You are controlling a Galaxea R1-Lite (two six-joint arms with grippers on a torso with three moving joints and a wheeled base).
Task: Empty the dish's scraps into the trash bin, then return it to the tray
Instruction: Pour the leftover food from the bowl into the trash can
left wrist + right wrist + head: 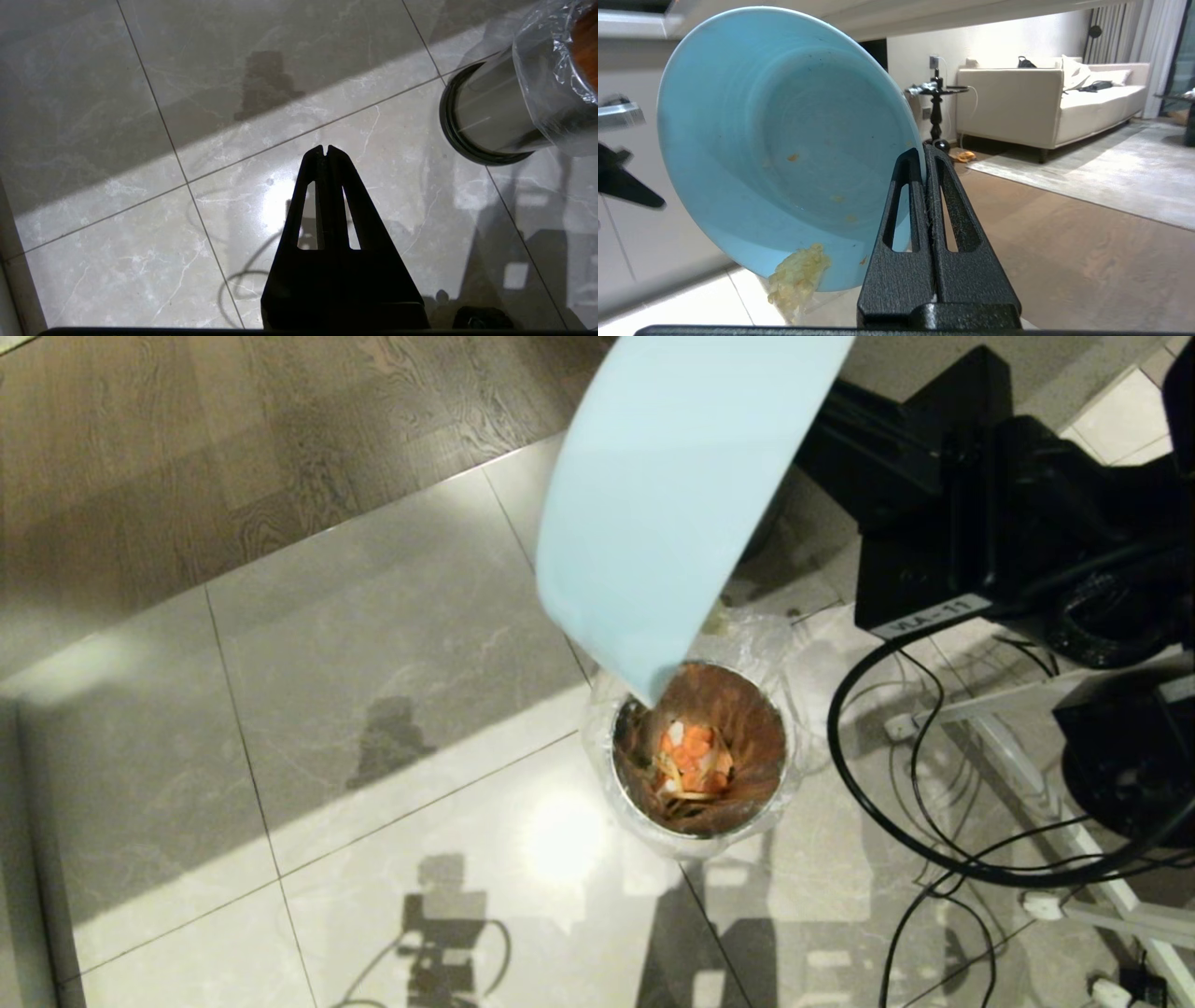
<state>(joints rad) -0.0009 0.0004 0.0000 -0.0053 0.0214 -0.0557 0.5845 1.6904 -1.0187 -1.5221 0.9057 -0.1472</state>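
We see the trash bin (698, 756) standing on the tiled floor (373, 709), its crinkly clear liner holding the scraps (693, 761): orange carrot slices with pale bits. Above its rim our right tool (923, 151) is clamped on the edge of the dish (784, 140), which is tipped steeply over the bin. The pale blue bowl is nearly empty, with a few orange specks inside and a yellowish clump (798, 275) clinging to its lowest lip. Our left tool (326, 150) hangs closed above the floor beside the bin.
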